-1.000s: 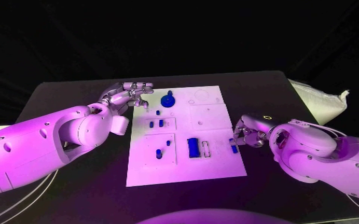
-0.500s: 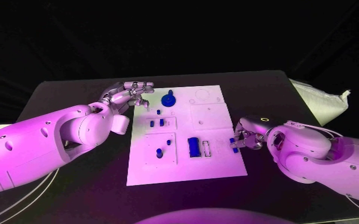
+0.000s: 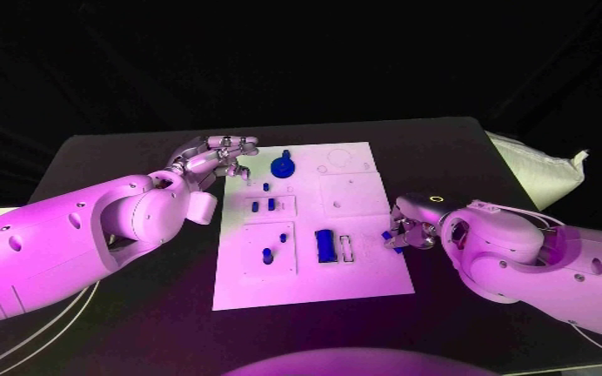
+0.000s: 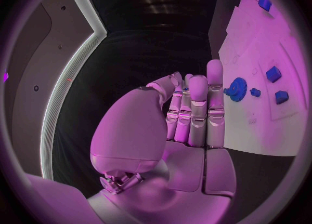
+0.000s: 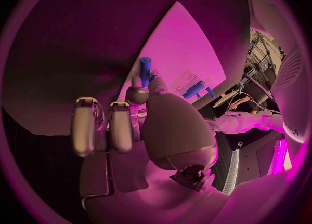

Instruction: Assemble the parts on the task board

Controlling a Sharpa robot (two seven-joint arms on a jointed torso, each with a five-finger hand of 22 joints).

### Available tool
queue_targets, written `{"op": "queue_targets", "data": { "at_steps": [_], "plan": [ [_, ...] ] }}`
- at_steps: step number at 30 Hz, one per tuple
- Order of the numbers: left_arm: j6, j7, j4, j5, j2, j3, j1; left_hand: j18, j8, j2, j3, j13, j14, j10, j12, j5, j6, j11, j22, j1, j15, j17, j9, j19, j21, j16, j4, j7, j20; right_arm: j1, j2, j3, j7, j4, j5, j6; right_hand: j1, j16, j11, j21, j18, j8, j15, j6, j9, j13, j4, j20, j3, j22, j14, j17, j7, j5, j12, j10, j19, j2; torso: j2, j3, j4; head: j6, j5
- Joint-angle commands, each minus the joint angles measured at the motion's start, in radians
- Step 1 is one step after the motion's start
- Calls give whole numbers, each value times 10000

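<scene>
One blue peg [image 5: 145, 68] pinched by right hand [image 3: 411, 230], seemingly above task board [image 3: 364, 280].

Task board [image 3: 357, 193] with blue parts between both hands; gear [image 3: 283, 168] stands far-left.

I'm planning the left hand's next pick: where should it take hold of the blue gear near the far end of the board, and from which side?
Probably from above, by the raised hub of the blue gear. It lies flat on the task board, so its toothed rim gives little to pinch, while the hub stands up. The left hand hovers just beside it at the board's left edge, holding nothing.
</scene>
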Motion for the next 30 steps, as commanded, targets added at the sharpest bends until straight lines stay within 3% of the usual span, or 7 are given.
{"op": "queue_targets", "data": {
  "at_steps": [1, 3, 5, 8, 15, 23, 30],
  "plan": [
    [160, 59, 10, -28, 7, 7, -2, 193, 44, -32, -2, -1, -79, -60, 63, 31, -59, 22, -11, 85, -24, -11, -12, 27, -41, -21, -49, -20, -22, -185, 188, -97, -85, -124, -341, 794, 481, -44, -110, -59, -57, -98, -99, 0, -33, -33, -218, -81, 318, 64, 542, 3, -54, -204, -95, -45, 6, 194, -6, -1, -14, 13, -4],
    [165, 58, 6, -28, 10, 7, -4, 192, 49, -32, 1, -2, -82, -68, 81, 31, -64, 24, -14, 98, -23, -23, -13, 31, -47, -16, -72, -17, -23, -258, 284, -98, -91, -162, -441, 880, 898, -50, -126, -65, -59, -128, -119, -7, -21, -67, -440, -117, 670, 63, 541, 4, -62, -910, -167, -76, 6, 354, -9, 0, 9, 14, 0],
    [169, 53, 4, -28, 9, 6, -6, 192, 49, -32, 1, -2, -82, -68, 82, 31, -64, 24, -14, 98, -23, -23, -13, 31, -47, -16, -72, -17, -23, -316, 362, -99, -98, -192, -510, 957, 1054, -55, -124, -71, -60, -150, -110, -4, -8, -96, -555, -123, 884, 59, 541, 5, -59, -1059, -223, -91, 4, 366, -5, 4, 25, 15, -5],
    [168, 51, 4, -29, 2, 6, -9, 192, 49, -32, 1, -2, -82, -68, 82, 31, -64, 24, -14, 98, -23, -23, -13, 31, -47, -16, -72, -17, -23, -366, 461, -99, -118, -216, -535, 897, 1272, -54, -131, -74, -60, -170, -121, 1, 12, -112, -733, -129, 1208, 61, 542, 17, -61, -932, -262, -94, 6, 416, -4, -10, 2, 10, -5],
    [174, 48, 11, -32, 0, 6, -17, 192, 49, -32, 1, -2, -82, -68, 82, 31, -64, 24, -14, 98, -23, -23, -13, 31, -47, -16, -72, -17, -23, -409, 535, -96, -188, -44, 281, -329, 955, -58, -135, -60, -67, -210, -107, -3, 77, -29, -639, -122, 1837, 91, 549, 31, -64, -512, -165, 42, 33, 386, 3, -2, 24, 28, 33],
    [171, 46, 12, -36, -12, 5, -27, 192, 49, -32, 1, -2, -82, -68, 82, 31, -64, 24, -14, 98, -23, -23, -13, 31, -47, -16, -72, -17, -23, -344, 384, -77, 15, 393, 2091, -2050, 389, -33, -129, -27, -80, -261, -125, 15, 184, 52, -348, -117, 2931, 157, 567, 93, -84, 96, -116, 130, 85, -91, -3, -14, 16, 26, 60],
    [183, 37, 19, -37, -7, 5, -31, 192, 49, -32, 1, -2, -82, -68, 82, 31, -64, 24, -14, 98, -23, -23, -13, 31, -47, -16, -72, -17, -23, -275, 430, -68, 243, 677, 3266, -2547, -231, 14, -139, 16, -94, -278, -119, 75, 274, 161, 11, -123, 3652, 232, 587, 173, -79, 506, -14, 216, 137, -515, 6, -5, 6, 16, 82]
  ]
}}
